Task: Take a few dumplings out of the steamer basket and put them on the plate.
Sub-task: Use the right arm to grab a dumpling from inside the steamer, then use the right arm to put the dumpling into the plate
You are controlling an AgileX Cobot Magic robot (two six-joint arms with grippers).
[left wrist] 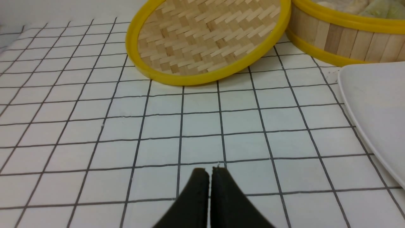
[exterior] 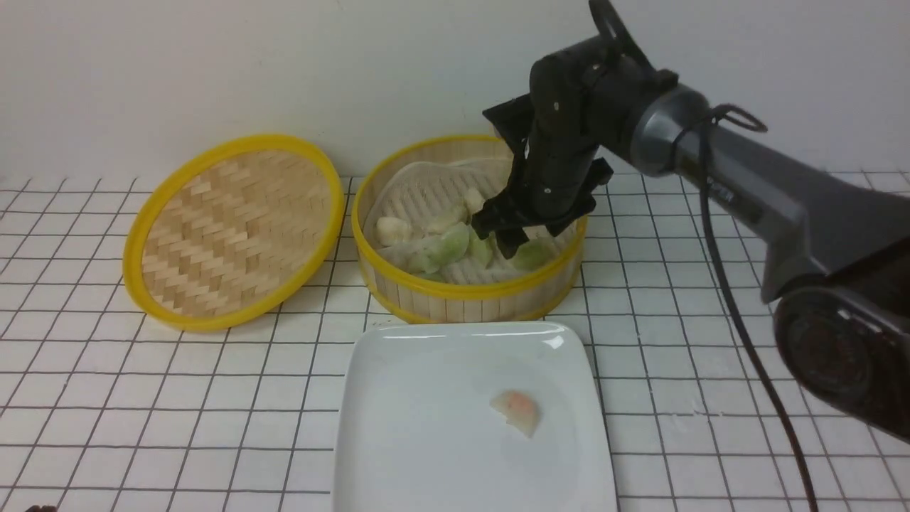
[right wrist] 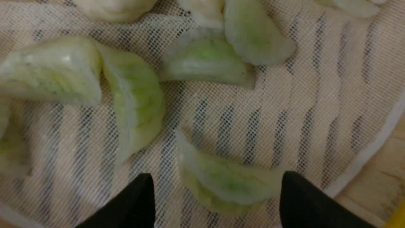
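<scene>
Right wrist view shows my right pincer [right wrist: 216, 176] wide open and empty, a green dumpling [right wrist: 225, 187] between its jaws in the basket [exterior: 462, 291], so closing should grip it for the plate [exterior: 419, 441] in front of the pincer.

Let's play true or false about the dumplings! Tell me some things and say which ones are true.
1. A pink dumpling lies on the plate. True.
2. The right hand is over the plate. False: it is down in the basket, open around a green dumpling.
3. The lid sits left of the basket. True.
4. The left hand is open. False: it is shut and empty.
</scene>
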